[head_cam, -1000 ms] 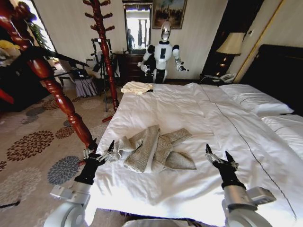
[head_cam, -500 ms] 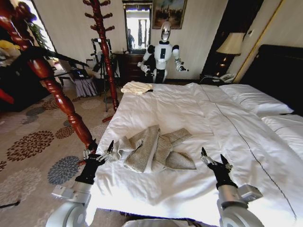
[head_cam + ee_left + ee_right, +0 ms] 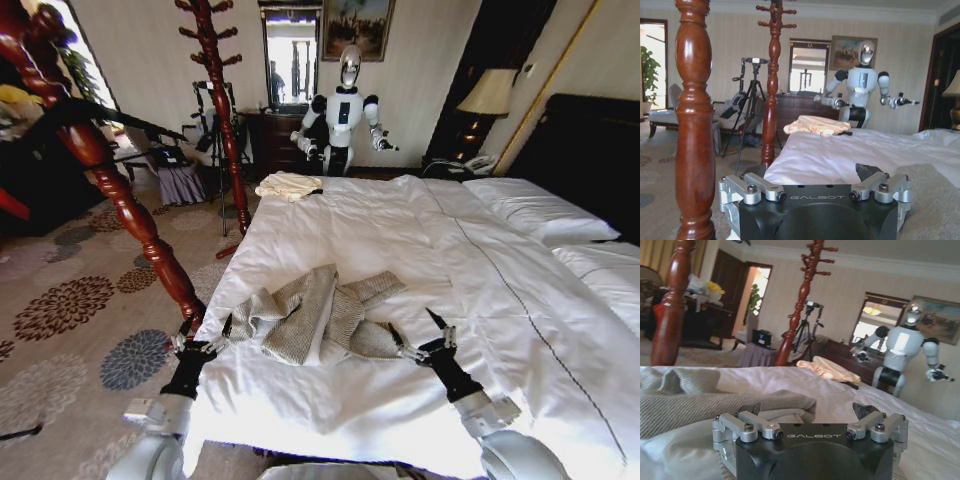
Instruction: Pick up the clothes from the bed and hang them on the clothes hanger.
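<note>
Ref. landmark: jacket [image 3: 318, 318]. It lies crumpled on the white duvet of the bed [image 3: 480, 270], near the foot edge, grey-beige herringbone w/ white lining showing.

Left claw [image 3: 201, 335]: just beside the jacket's near-left corner, at the bed's edge, fingers spread wide, holding nothing. Left wrist view shows grey fabric beside one fingertip; contact cannot be told.

Right claw [image 3: 417, 332]: fingers spread wide, at the jacket's right end, one fingertip at or over the fabric edge. Right wrist view shows jacket folds [image 3: 715, 400] lying directly ahead of the claw [image 3: 809, 412].

Surroundings, rel. to jacket:
- Red-brown turned coat stand rises to the left, just beside the left claw.
- Another tall wooden coat stand [image 3: 222, 110] stands on the carpet beyond and to the left.
- Cream folded cloth [image 3: 288, 185] sits well beyond, at the bed's far corner.
- White humanoid robot [image 3: 343, 115] stands beyond the bed, arms out.
- Pillows [image 3: 535, 210] lie far right, by the dark headboard.
- Tripod [image 3: 751, 107] stands near the farther coat stand.
</note>
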You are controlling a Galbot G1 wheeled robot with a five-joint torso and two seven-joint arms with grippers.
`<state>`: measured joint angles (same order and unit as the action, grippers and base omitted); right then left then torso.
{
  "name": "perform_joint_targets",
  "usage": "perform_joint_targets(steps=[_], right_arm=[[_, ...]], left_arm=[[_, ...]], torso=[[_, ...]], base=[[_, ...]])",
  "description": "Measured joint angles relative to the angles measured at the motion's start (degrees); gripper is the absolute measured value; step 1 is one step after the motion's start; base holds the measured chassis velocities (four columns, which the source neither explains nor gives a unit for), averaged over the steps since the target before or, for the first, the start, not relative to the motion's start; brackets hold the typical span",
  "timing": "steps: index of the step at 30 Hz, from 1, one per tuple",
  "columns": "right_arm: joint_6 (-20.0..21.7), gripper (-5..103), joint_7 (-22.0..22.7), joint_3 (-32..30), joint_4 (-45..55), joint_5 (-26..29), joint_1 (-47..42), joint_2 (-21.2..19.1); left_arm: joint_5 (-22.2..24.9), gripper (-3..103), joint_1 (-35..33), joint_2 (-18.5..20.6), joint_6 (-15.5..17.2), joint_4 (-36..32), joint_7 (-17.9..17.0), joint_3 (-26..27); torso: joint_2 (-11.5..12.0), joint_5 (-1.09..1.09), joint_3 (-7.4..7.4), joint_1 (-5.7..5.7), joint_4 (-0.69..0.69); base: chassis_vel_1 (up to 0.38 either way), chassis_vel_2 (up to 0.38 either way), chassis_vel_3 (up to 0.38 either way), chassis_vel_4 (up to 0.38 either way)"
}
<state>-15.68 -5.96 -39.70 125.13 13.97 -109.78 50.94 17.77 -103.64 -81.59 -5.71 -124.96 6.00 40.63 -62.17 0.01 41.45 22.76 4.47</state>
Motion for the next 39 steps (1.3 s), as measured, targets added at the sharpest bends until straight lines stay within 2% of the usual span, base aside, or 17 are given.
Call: perform_joint_targets(steps=[1, 4, 5, 7, 9, 10, 13, 17, 20, 23, 24, 27, 28, 29, 31, 35, 39], right_arm=[[0.2, 100, -0.6, 0.2, -0.3, 0.0, 0.0, -0.9], [6.7, 100, 0.0, 0.8, 0.1, 2.8, 0.0, -4.8], [6.7, 100, 0.0, 0.8, 0.1, 2.8, 0.0, -4.8], [13.5, 100, 2.7, 1.4, 1.0, 5.2, 0.9, -7.9], [18.1, 100, 5.0, 2.5, 1.6, 5.8, 2.9, -10.2], [18.1, 100, 5.0, 2.5, 1.6, 5.8, 2.9, -10.2], [24.2, 100, 8.2, 5.2, 1.6, 5.6, 7.1, -13.8], [28.3, 100, 8.7, 6.6, -0.1, 3.1, 9.8, -15.9], [27.8, 100, 8.3, 8.3, -2.0, 4.2, 11.4, -17.0], [24.3, 100, 4.6, 12.6, -4.2, 8.2, 14.1, -17.5], [22.4, 100, 2.7, 14.9, -4.9, 8.3, 15.9, -17.2], [20.8, 100, 1.4, 17.7, -5.9, 7.4, 18.4, -16.4], [18.9, 100, 0.8, 22.1, -7.5, 6.1, 22.5, -15.4], [18.9, 100, 0.8, 22.1, -7.5, 6.1, 22.5, -15.4], [17.5, 100, 0.7, 26.4, -9.3, 4.9, 26.9, -14.5], [18.9, 101, 1.6, 30.7, -11.3, 3.3, 31.8, -13.4], [21.4, 91, 3.2, 34.9, -13.6, 0.0, 35.3, -12.9]], left_arm=[[-0.1, 100, -0.2, 0.0, -0.1, 0.2, 0.0, 0.0], [-0.7, 100, -0.6, -0.2, -0.3, -0.1, -0.2, 0.3], [-0.7, 100, -0.6, -0.2, -0.3, -0.1, -0.2, 0.3], [-1.6, 100, -0.9, -0.5, -0.3, -1.1, -0.7, 0.5], [-2.1, 100, -1.3, -0.8, -0.2, -1.7, -1.4, 0.5], [-2.1, 100, -1.3, -0.8, -0.2, -1.7, -1.4, 0.5], [-2.9, 100, -1.5, -1.2, 0.3, -2.5, -2.0, 0.3], [-3.2, 100, -1.7, -1.4, 0.8, -3.3, -2.5, 0.1], [-3.3, 100, -1.9, -1.4, 1.1, -3.7, -2.8, 0.1], [-3.6, 100, -2.0, -1.4, 1.5, -3.9, -3.2, 0.1], [-3.7, 100, -2.0, -1.4, 1.6, -3.9, -3.3, 0.1], [-3.7, 100, -2.0, -1.5, 1.7, -3.9, -3.4, 0.1], [-3.9, 100, -2.0, -1.6, 1.8, -3.9, -3.4, 0.1], [-3.9, 100, -2.0, -1.6, 1.8, -3.9, -3.4, 0.1], [-4.0, 100, -2.0, -1.7, 1.9, -3.8, -3.5, 0.2], [-4.1, 100, -2.1, -1.8, 2.1, -3.6, -3.7, 0.5], [-4.0, 100, -1.9, -1.8, 2.5, -3.4, -3.9, 0.7]], torso=[[0.0, -0.01, 0.00, 0.00, -0.01], [0.0, 0.00, 0.00, 0.00, 0.00], [0.0, 0.00, 0.00, 0.00, 0.00], [0.0, 0.00, 0.00, 0.00, 0.00], [0.0, 0.00, 0.00, 0.00, 0.00], [0.0, 0.00, 0.00, 0.00, 0.00], [0.0, 0.00, 0.00, 0.01, -0.02], [0.0, -0.01, 0.00, 0.00, 0.00], [0.0, 0.00, 0.00, 0.00, 0.00], [0.0, -0.01, 0.00, 0.00, 0.01], [0.0, -0.02, 0.00, 0.00, 0.01], [0.0, -0.01, 0.00, 0.00, 0.00], [0.0, 0.00, 0.00, 0.00, 0.00], [0.0, 0.00, 0.00, 0.00, 0.00], [0.0, 0.01, 0.01, 0.00, -0.01], [0.0, -0.02, 0.00, 0.00, -0.03], [0.0, -0.02, 0.00, 0.00, 0.00]], base=[[0.000, 0.000, 0.000, 0.000], [0.000, 0.000, 0.000, 0.000], [0.000, 0.000, 0.000, 0.000], [0.000, 0.000, 0.000, 0.000], [0.000, 0.000, 0.000, 0.000], [0.000, 0.000, 0.000, 0.000], [0.000, 0.000, 0.000, 0.000], [0.000, 0.000, 0.000, 0.000], [0.000, 0.000, 0.000, 0.000], [0.000, 0.000, 0.000, 0.000], [0.000, 0.000, 0.000, 0.000], [0.000, 0.000, 0.000, 0.000], [0.000, 0.000, 0.000, 0.000], [0.000, 0.000, 0.000, 0.000], [0.000, 0.000, 0.000, 0.000], [0.000, 0.000, 0.000, 0.000], [0.000, 0.000, 0.000, 0.000]])
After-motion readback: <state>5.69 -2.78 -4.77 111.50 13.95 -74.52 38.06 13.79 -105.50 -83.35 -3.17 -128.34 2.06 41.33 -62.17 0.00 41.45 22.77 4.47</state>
